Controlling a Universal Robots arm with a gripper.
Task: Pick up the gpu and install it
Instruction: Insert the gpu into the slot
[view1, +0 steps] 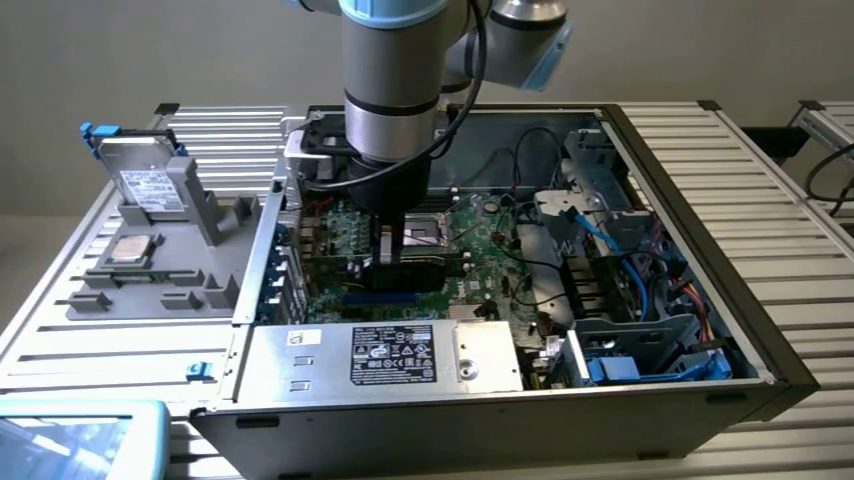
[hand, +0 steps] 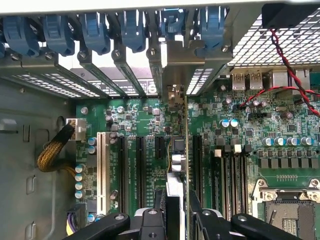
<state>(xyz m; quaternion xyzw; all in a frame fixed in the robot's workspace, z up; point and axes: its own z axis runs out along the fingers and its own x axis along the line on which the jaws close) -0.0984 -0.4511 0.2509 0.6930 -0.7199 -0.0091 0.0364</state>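
In the wrist view I see the gpu (hand: 179, 155) edge-on, a thin upright card with its metal bracket up against the case's rear slot openings. My gripper (hand: 178, 215) is shut on it, one dark finger on each face. The card stands over the green motherboard (hand: 240, 150), in line with the gap between two black expansion slots (hand: 141, 165); I cannot tell whether its lower edge is seated. In the exterior view my gripper (view1: 400, 262) is low inside the open computer case (view1: 667, 180), above the motherboard (view1: 487, 225).
Blue slot latches (hand: 95, 30) line the case's rear wall. A power supply (view1: 387, 355) fills the case's near side, with drive cages and blue cables (view1: 627, 300) on the exterior view's right. A grey fixture (view1: 147, 270) holding a hard drive (view1: 150, 185) stands on the exterior view's left.
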